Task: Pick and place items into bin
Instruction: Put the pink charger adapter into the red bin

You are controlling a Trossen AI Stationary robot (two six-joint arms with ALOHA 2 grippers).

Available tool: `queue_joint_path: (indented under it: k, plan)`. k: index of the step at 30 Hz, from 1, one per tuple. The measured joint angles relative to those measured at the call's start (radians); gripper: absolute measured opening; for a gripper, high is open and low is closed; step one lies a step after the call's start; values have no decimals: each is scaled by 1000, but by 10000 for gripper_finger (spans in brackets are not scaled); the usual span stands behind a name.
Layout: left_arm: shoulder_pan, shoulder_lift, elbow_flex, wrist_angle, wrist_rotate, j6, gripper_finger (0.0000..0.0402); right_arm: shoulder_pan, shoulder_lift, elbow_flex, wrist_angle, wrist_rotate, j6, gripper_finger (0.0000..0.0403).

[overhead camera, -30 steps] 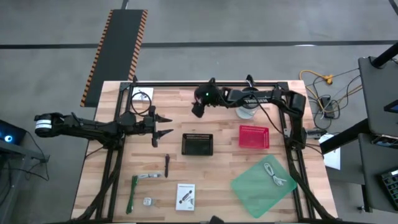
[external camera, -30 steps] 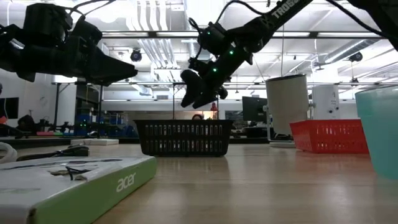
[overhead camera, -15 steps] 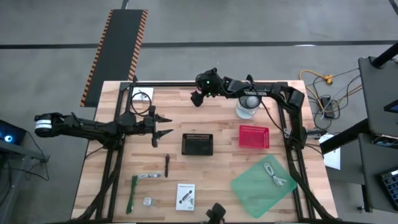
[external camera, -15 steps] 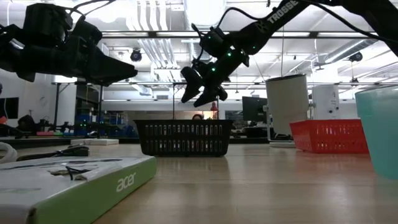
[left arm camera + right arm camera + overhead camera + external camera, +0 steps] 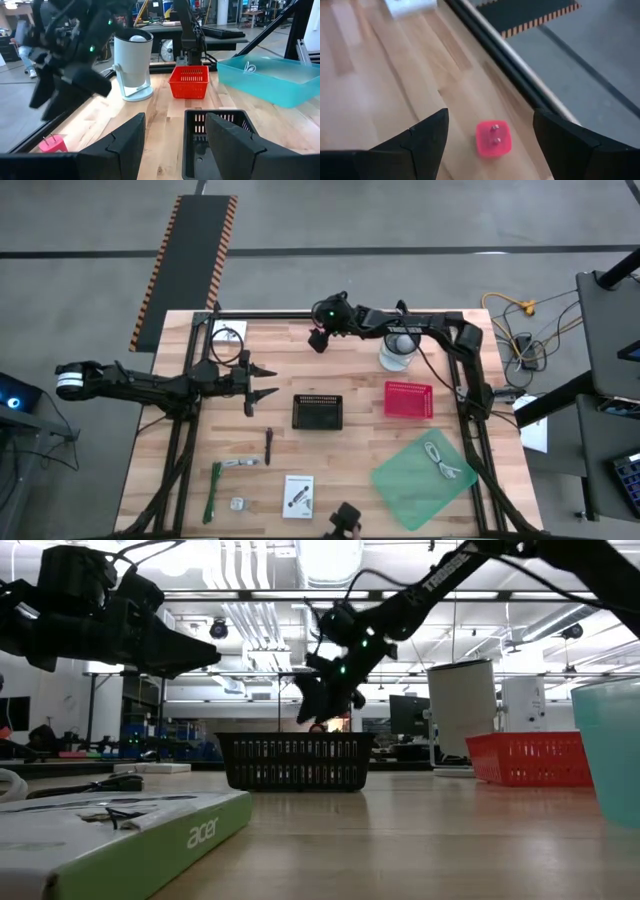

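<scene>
A tiny pink cube [image 5: 493, 139] with two small metal pins lies on the wooden table beside the dark rail at its far edge; the left wrist view shows the pink cube [image 5: 51, 144] too. My right gripper [image 5: 490, 116] hovers open above it, slanting down, clear of it; the high view puts my right gripper [image 5: 318, 340] at the far middle. My left gripper [image 5: 262, 380] waits open and level at the table's left, facing the black bin [image 5: 318, 412]. A dark stick [image 5: 269, 446], a green strip tool [image 5: 214, 490] and a white card [image 5: 298, 495] lie near the front left.
A red basket [image 5: 408, 400] and a white cylinder [image 5: 397, 352] stand right of the bin. A green tray [image 5: 425, 470] holding a white cable [image 5: 440, 460] sits at the front right. Another white card [image 5: 228, 332] lies at the far left corner.
My right gripper has moved toward the table's far edge and sunk a little, staying open. The left arm has kept still.
</scene>
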Motion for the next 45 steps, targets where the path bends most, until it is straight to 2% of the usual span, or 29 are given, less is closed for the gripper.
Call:
queue_joint_path:
  k: [8, 16, 21, 31, 42, 45]
  plan:
    - [0, 0, 0, 0, 0, 0, 192, -1, 109, 114, -128, -1, -6, 286]
    - [0, 0, -1, -1, 0, 0, 192, -14, 148, 188, -215, -10, -29, 295]
    - [0, 2, -2, 1, 0, 0, 192, -25, 175, 225, -272, -82, -37, 295]
    - [0, 2, -2, -1, 0, 0, 192, -41, 178, 233, -329, -106, -40, 292]
    - [0, 2, -2, -1, 0, 0, 192, -58, 177, 279, -381, -111, -127, 295]
    - [0, 2, -2, -1, 0, 0, 192, -65, 177, 305, -442, -114, -174, 295]
